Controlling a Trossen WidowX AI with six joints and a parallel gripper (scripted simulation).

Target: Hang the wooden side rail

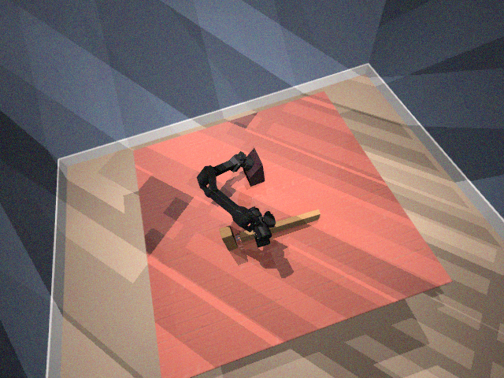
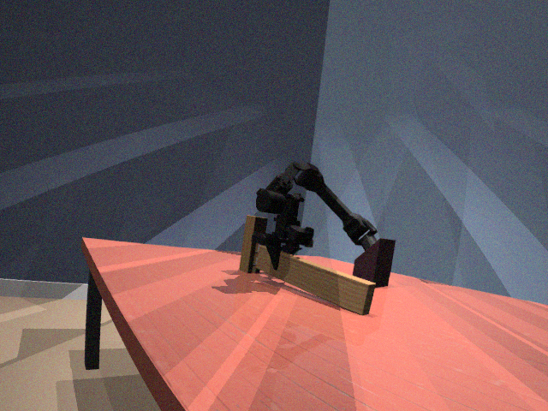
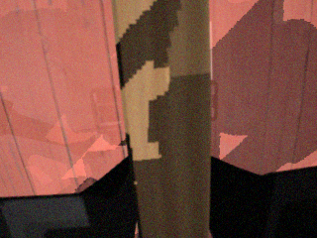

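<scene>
The wooden side rail (image 1: 298, 222) (image 2: 330, 283) (image 3: 178, 124) stands on edge, its far end down at the table and its other end close beside the headboard post (image 1: 228, 237) (image 2: 249, 243). The post stands upright. My gripper (image 1: 262, 236) (image 2: 277, 259) (image 3: 161, 156) is shut on the rail near its post end, with a black finger on each side. Small light metal bits (image 1: 239, 240) show between the rail end and the post. The hooks, the pins and the slot are too small or hidden to tell whether they are engaged.
The red table top (image 1: 317, 264) (image 2: 212, 354) bears the rail and post. The dark arm base block (image 1: 254, 168) (image 2: 376, 263) stands behind the rail, with the arm arching over from it. Patchy shadows cross the table.
</scene>
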